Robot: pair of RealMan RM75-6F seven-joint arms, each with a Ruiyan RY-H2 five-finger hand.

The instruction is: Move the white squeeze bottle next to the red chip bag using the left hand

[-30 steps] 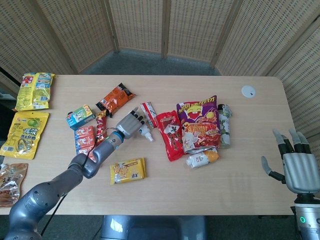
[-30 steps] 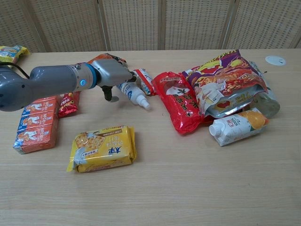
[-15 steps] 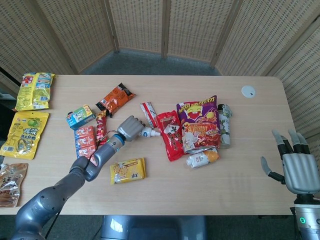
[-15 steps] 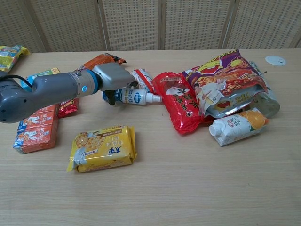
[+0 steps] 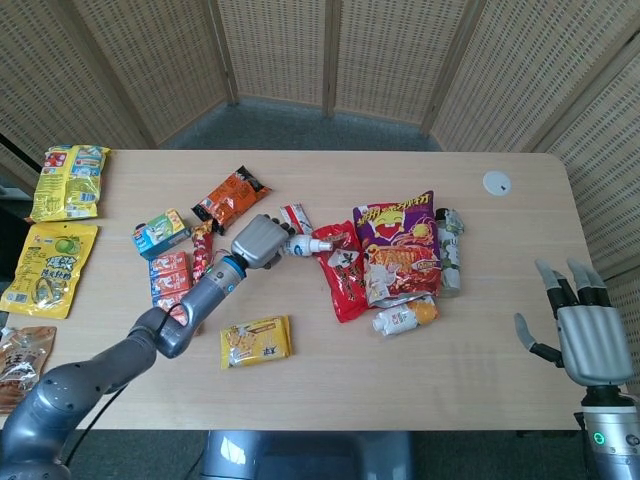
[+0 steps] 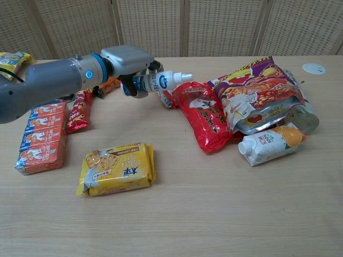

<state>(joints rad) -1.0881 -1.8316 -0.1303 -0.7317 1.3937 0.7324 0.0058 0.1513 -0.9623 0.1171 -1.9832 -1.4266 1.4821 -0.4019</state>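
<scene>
My left hand [image 5: 258,241] [image 6: 126,63] grips the white squeeze bottle [image 6: 162,82] [image 5: 303,245] and holds it above the table, lying sideways with its nozzle pointing right. The nozzle tip is close to the upper end of the red chip bag [image 5: 340,268] [image 6: 203,119], which lies flat at the table's middle. My right hand [image 5: 588,335] stays off the table's right edge, fingers spread and holding nothing.
A purple-red snack bag [image 5: 398,245], a clear bottle [image 5: 449,250] and an orange juice carton [image 6: 272,143] lie right of the red bag. A yellow cracker pack [image 6: 117,167], red boxes [image 6: 43,136] and an orange packet [image 5: 230,196] surround my left arm. A red-white sachet [image 5: 296,217] lies under the bottle.
My left hand closed around the bottle, lifted it off the table and carried it up and toward the far side, turning the nozzle to point right.
</scene>
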